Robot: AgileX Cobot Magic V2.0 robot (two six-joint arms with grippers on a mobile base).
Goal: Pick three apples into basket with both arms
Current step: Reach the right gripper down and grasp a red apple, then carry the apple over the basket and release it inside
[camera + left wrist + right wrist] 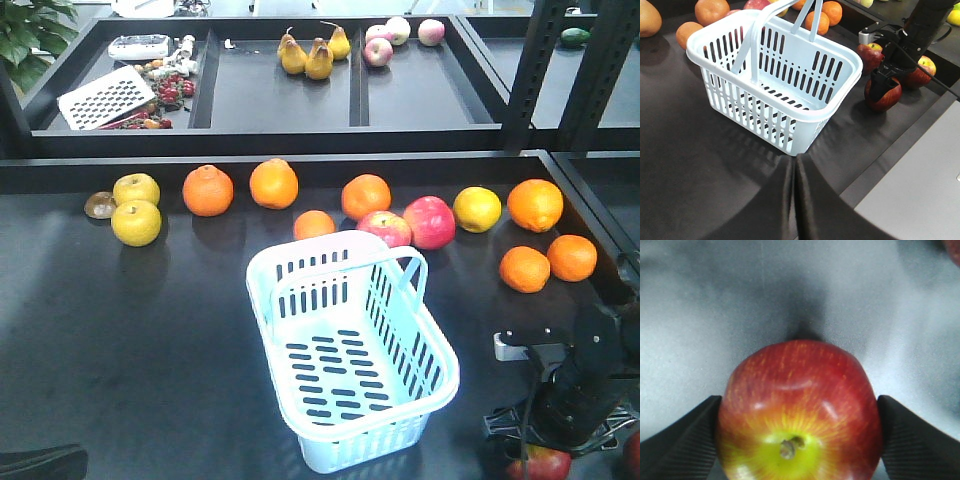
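Right claw: my right gripper (884, 86) is closed around the near apple (800, 390). In the right wrist view both black pads press its flanks, with the stem end facing the camera.
Lift: as far as I can judge the near apple sits on the table (130, 340) and is not raised yet.
Left claw: my left gripper (795, 167) has its jaws pressed together on nothing, and it hangs at the near left, well away from the basket (350, 445).
Other task apples: the second apple (867, 56) and the third apple (921, 74) lie on the table just beyond the near apple, to the right of the basket.
Basket: it stands upright mid-table with its handles up, and only the slotted floor shows inside.
Progress: none of the three apples is in, I reckon. The first grasp is made, while the lift, the carry and the drop are to come, then the same for two more.
Count, task apples: three, all outside the basket.
Count, oranges (208, 190): seven, spread across the far side of the table.
Count, pink-red apples (430, 221): two, just behind the basket.
Count, baskets: one.
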